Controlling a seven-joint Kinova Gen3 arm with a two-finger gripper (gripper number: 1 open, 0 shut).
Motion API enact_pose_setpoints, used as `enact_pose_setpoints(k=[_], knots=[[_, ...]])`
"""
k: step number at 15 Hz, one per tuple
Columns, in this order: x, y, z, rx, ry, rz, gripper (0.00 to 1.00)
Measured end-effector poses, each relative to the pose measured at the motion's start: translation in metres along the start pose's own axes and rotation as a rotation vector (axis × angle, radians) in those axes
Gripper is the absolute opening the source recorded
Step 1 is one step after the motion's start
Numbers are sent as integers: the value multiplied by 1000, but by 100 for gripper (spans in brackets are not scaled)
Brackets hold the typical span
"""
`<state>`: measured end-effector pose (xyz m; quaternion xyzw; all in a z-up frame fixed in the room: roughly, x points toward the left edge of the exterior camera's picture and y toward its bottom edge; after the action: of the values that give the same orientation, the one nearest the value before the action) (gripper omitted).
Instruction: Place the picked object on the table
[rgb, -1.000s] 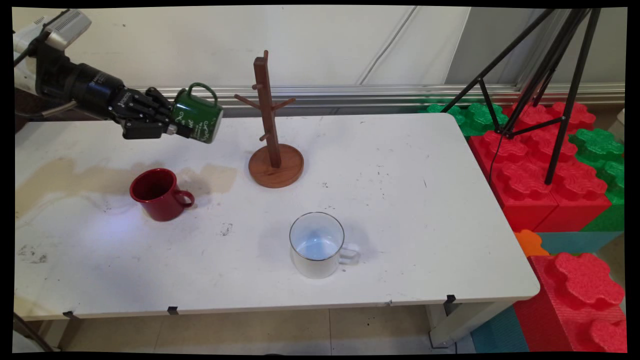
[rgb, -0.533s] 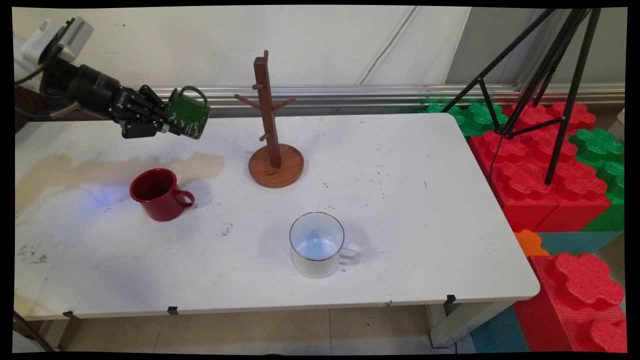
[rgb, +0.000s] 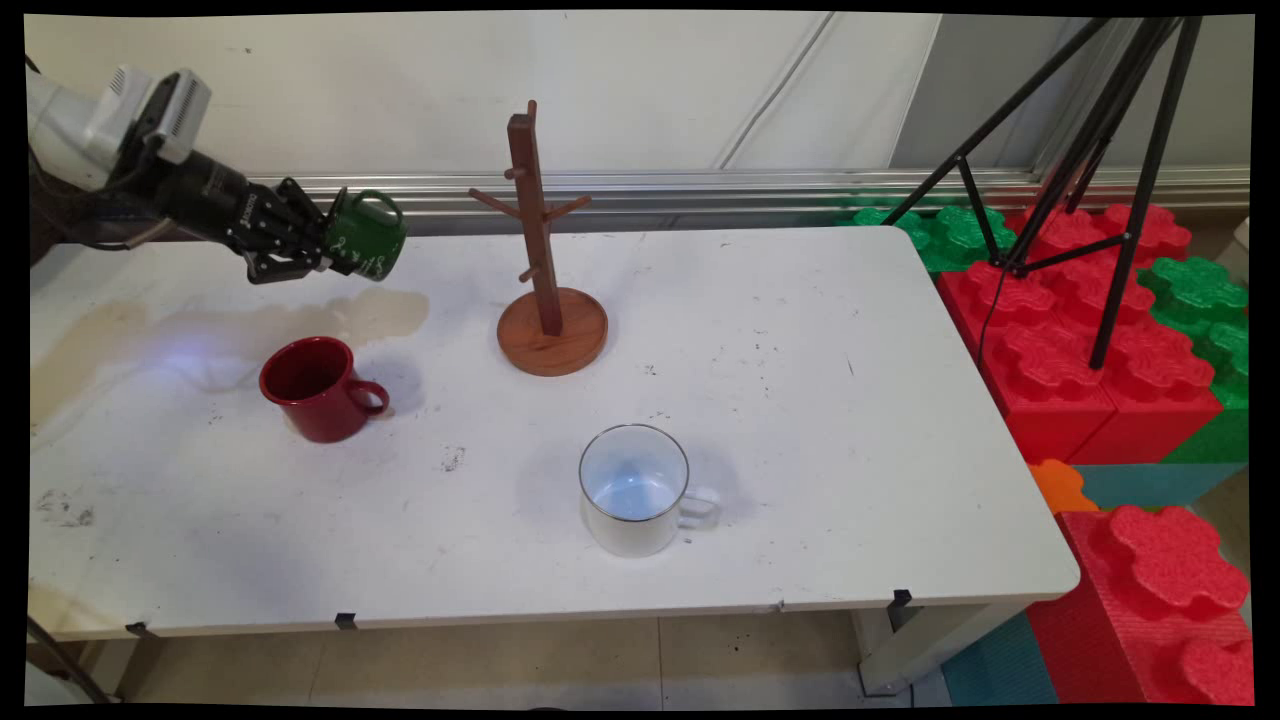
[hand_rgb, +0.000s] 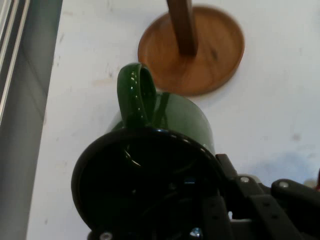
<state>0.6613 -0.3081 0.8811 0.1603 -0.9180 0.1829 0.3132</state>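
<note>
Looking across your white table (rgb: 800, 400), you had the wooden mug tree (rgb: 540, 250) standing upright toward the far edge, its round base flat on the surface and its short pegs angling up from the post. To the tree's left in the main view, and lifted clear of the table, hung the green mug (rgb: 365, 235), tipped onto its side with the handle uppermost and its base pointing toward the tree. Your gripper (rgb: 325, 245) was clamped on the mug's rim, one finger reaching inside the mouth (the hand view showed the dark opening right over the linkage, with the tree's base beyond the mug). So the tree lay straight ahead along the mug's long axis, near but not touching. A red mug (rgb: 318, 388) sat below the held one, and a white mug (rgb: 635, 490) stood well apart near the front.
</note>
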Motion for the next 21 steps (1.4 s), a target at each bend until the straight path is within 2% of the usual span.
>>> enact_pose_setpoints(k=[6, 10, 21], knots=[[-17, -6, 14, 18, -98, 78, 0], [-29, -5, 26, 6, -158, 124, 0], [-49, 0, 48, -28, -241, 169, 0]])
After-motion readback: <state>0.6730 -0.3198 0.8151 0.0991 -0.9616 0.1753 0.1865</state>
